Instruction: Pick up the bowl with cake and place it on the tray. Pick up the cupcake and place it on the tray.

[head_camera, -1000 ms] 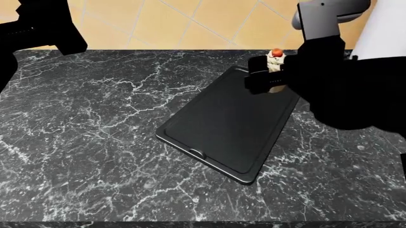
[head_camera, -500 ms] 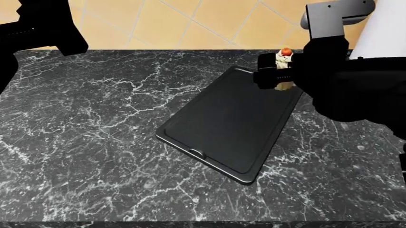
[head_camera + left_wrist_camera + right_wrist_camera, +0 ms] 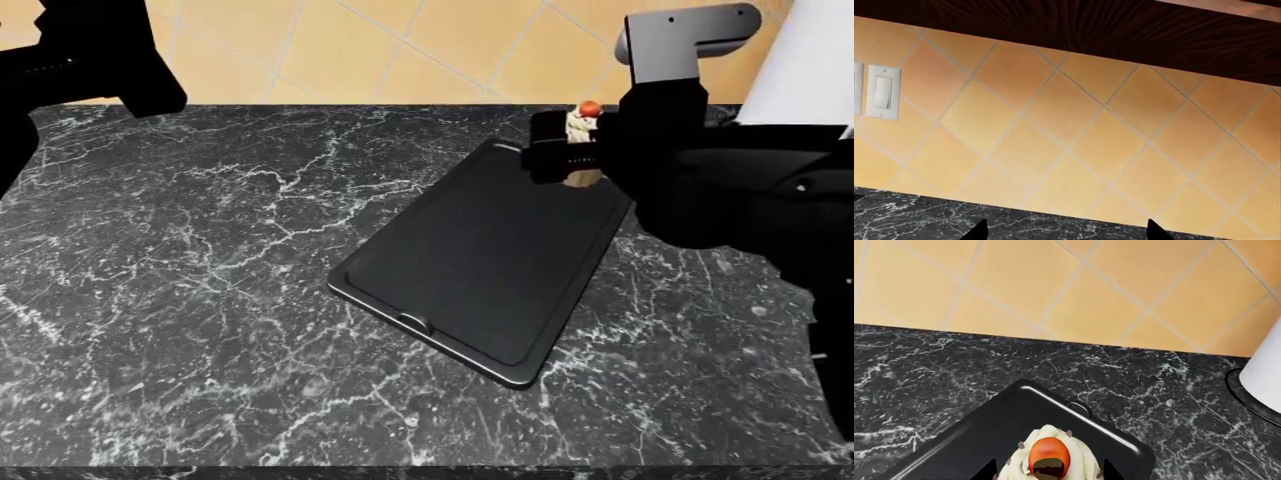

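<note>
1. Fingers of the right gripper (image 3: pixel 571 152) are closed on the small cupcake with swirled white sprinkled frosting and a red cherry (image 3: pixel 1049 460), one black finger on each side of it, holding it above the far end of the tray.
2. Frosting like this I judge soft and easily smeared, the cherry loosely seated; the firmer tan base, barely visible in the head view, is the safer place to squeeze, and only lightly, since the whole thing looks light.
3. Below it lies the flat rectangular matte black baking tray (image 3: pixel 474 268), set at an angle on the dark marble worktop (image 3: pixel 200 300), its far handle towards the worktop's back edge.
4. Neither bowl nor cake shows in any view; the tray's floor is bare.
5. At the worktop's far left corner the left gripper (image 3: pixel 1064 232) shows only two dark fingertips set apart, open and empty, facing the orange tiled wall (image 3: pixel 1074 130).
</note>
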`<state>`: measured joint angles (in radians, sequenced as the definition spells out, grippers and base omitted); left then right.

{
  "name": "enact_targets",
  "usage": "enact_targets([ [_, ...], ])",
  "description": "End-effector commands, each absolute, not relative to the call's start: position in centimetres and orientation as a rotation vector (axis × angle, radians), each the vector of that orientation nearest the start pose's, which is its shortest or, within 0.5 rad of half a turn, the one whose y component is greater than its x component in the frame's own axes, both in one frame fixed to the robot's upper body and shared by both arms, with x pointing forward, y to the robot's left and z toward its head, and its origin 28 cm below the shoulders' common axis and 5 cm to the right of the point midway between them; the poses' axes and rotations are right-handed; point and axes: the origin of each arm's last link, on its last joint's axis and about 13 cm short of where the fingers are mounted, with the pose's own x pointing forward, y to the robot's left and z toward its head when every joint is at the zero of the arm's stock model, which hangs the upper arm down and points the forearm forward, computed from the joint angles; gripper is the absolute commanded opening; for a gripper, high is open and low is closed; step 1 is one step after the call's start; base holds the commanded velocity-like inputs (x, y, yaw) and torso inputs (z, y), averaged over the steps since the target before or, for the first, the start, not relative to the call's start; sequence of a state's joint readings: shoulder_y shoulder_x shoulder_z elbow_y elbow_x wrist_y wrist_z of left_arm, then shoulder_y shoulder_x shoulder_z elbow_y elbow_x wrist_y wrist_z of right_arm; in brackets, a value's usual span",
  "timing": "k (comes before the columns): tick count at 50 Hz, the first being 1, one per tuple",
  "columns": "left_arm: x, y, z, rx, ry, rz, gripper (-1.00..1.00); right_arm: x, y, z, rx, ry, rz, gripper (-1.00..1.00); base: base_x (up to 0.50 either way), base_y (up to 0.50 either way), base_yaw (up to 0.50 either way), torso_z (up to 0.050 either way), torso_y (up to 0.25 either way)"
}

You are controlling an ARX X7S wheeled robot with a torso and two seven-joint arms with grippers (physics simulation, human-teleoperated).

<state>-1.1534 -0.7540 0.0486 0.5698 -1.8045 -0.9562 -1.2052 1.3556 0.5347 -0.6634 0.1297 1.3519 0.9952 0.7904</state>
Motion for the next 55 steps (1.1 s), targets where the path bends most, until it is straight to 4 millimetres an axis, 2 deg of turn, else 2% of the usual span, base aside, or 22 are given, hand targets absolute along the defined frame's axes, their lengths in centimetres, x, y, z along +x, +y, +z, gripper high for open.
enact_targets([
  [1,19.4,25.0,34.2,-0.161,-0.231,0.003,1.0,33.1,-10.8,28.8,-0.109,0.26,0.013,-1.0,0.0,0.0,0.0,0.0,0.0],
  [10,19.4,25.0,34.3,-0.163,-0.23,0.004,1.0,33.4,-10.8,29.2,-0.112,0.251,0.001,-1.0,0.0,0.0,0.0,0.0,0.0],
  [21,19.3,25.1,34.3,-0.165,-0.23,0.004,1.0,33.6,-10.9,28.0,-0.114,0.264,0.0,-1.0,0.0,0.0,0.0,0.0,0.0],
  [54,19.4,25.1,34.4,-0.165,-0.233,0.006,1.0,33.8,-11.1,27.8,-0.118,0.272,-0.014,-1.0,0.0,0.0,0.0,0.0,0.0],
  [55,19.3,25.1,34.4,-0.165,-0.234,0.006,1.0,33.8,-11.1,27.8,-0.118,0.271,-0.013,1.0,0.0,0.0,0.0,0.0,0.0],
])
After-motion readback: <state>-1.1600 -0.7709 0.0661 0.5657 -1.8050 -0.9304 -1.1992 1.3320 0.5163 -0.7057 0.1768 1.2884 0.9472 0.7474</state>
